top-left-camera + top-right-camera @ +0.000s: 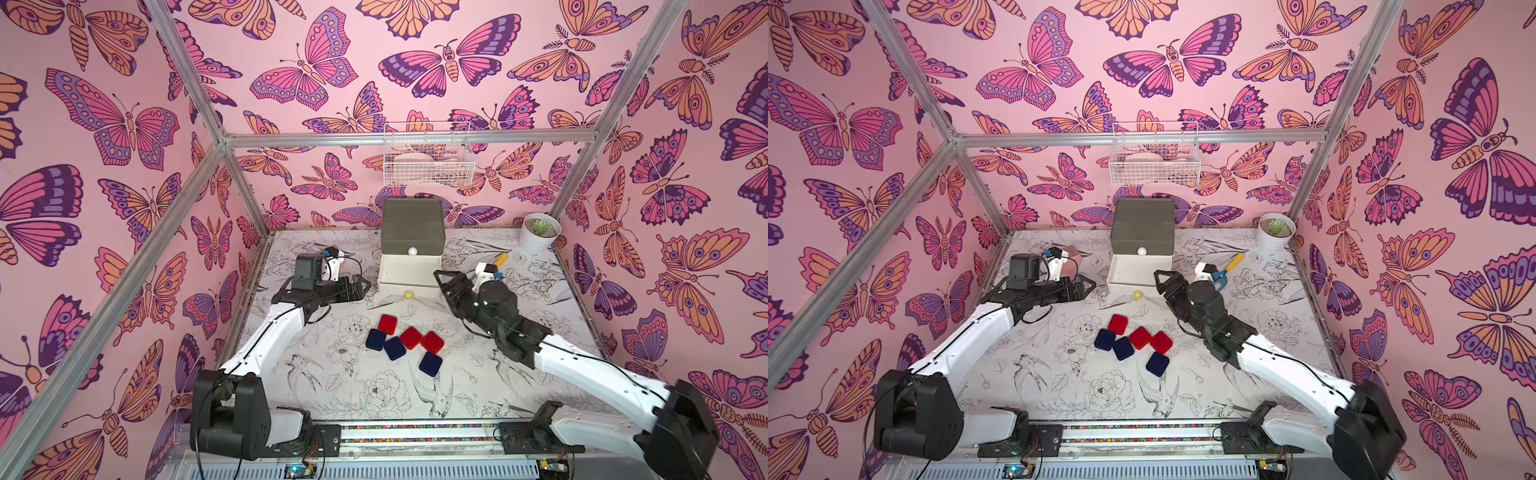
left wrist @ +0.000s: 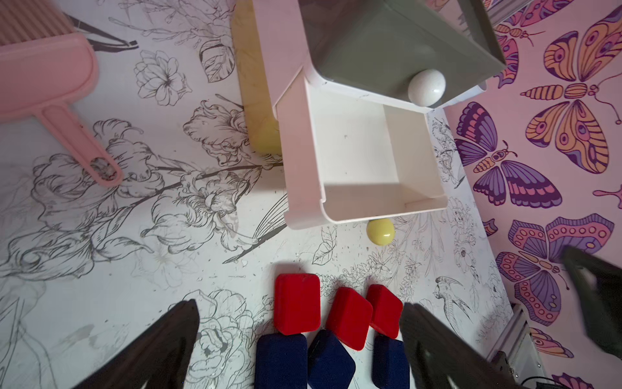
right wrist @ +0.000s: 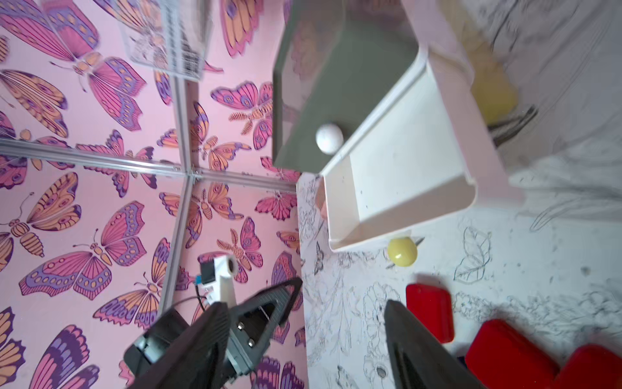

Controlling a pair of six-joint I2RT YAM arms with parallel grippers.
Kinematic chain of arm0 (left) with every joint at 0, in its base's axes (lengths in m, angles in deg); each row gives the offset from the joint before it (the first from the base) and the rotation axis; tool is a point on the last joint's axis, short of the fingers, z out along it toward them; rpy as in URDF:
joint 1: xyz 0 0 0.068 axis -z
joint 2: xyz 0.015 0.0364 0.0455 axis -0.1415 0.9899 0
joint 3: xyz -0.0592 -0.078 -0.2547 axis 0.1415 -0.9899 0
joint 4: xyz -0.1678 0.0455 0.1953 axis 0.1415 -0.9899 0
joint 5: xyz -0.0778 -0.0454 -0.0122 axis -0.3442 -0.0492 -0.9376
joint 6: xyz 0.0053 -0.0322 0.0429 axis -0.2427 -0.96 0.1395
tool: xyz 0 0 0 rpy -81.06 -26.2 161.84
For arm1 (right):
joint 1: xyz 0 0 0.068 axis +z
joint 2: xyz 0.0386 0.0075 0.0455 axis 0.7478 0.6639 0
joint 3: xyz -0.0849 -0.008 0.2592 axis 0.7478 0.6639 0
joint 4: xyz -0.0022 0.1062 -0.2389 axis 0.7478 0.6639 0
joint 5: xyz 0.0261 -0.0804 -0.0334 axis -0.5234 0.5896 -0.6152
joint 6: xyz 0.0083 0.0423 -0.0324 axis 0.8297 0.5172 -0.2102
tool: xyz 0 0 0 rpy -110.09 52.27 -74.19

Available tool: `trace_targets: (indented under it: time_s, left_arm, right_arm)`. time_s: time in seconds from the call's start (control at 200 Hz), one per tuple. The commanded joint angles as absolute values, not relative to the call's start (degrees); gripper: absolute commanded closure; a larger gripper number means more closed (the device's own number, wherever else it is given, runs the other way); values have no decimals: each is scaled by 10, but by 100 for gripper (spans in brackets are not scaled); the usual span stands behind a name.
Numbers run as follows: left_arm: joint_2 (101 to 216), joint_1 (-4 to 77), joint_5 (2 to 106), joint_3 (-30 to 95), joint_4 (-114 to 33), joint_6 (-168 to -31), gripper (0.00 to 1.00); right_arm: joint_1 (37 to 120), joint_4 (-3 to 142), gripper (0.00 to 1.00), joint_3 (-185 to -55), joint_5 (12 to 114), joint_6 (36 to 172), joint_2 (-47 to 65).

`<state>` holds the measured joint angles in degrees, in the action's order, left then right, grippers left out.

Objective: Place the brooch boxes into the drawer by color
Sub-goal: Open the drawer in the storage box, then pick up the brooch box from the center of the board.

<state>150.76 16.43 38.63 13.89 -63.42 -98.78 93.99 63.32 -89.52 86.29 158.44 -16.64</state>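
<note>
The drawer chest [image 1: 412, 226] stands at the back centre, grey tier on top with a white knob [image 2: 426, 88]. Its white middle drawer [image 1: 409, 286] is pulled out and looks empty, its yellow knob [image 1: 409, 294] in front. Three red brooch boxes [image 1: 387, 324] [image 1: 411, 337] [image 1: 432, 342] and three navy ones [image 1: 375, 338] [image 1: 394, 348] [image 1: 430, 364] lie clustered on the table before it. Left of the drawer my left gripper [image 1: 365, 287] hangs open, holding nothing. At the drawer's right front corner my right gripper [image 1: 441, 286] is open, nothing between its fingers [image 3: 404, 336].
A pink dustpan [image 2: 43, 67] lies at the back left. A potted succulent [image 1: 539, 232] sits in the back right corner. A yellow-handled tool [image 1: 1232, 264] lies behind the right arm. A white wire basket [image 1: 428, 158] hangs on the back wall above the chest.
</note>
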Motion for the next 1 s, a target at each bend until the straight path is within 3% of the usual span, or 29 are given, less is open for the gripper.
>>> trace_targets:
  time_s: [0.0,0.105,0.26,0.486,0.992]
  left_arm:
    - [1492,172,429,154,-767,-977,0]
    - [1497,188,454,172,-859,-975,0]
    - [1522,245,487,187,-920,-983,0]
    - [1586,295,534,188,-917,-1004,1]
    - [1721,347,545,238,-885,-992,3]
  right_arm:
    - [943,819,21,-939,1016,1464,-195]
    - [919,813,19,-959,1054,1415,-191]
    - [846,776,19,-977,994,1413,-155]
    - [780,780,19,-1011,901,1400,-114]
    - [736,791,18,-988,865,1418,-127]
